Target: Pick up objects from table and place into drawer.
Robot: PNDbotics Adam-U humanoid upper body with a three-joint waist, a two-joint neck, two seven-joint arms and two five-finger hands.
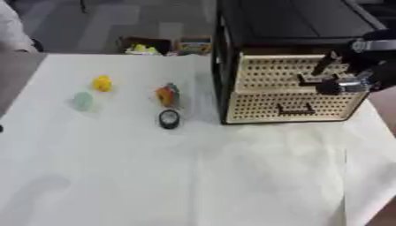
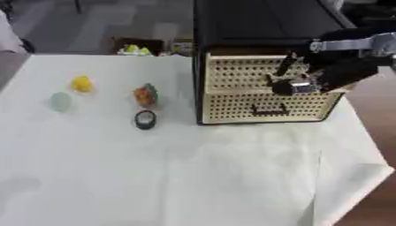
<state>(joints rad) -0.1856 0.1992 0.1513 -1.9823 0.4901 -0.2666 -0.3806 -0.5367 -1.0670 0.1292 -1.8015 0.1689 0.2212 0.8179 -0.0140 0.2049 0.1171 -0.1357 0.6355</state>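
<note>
Four small objects lie on the white table at the left: a yellow one (image 1: 101,83), a pale green round one (image 1: 83,100), an orange and green one (image 1: 166,95) and a black round one with a white centre (image 1: 169,119). A black cabinet (image 1: 286,26) with two beige perforated drawers stands at the back right, both drawers closed. My right hand (image 1: 340,79) comes in from the right and is at the dark handle of the upper drawer (image 1: 267,73). The lower drawer (image 1: 271,110) has its own dark handle. My left hand does not show.
The white cloth (image 1: 193,176) covers the table, with its edge folded at the lower right. A box with colourful things (image 1: 147,45) stands on the floor behind the table. A person's sleeve shows at the upper left edge.
</note>
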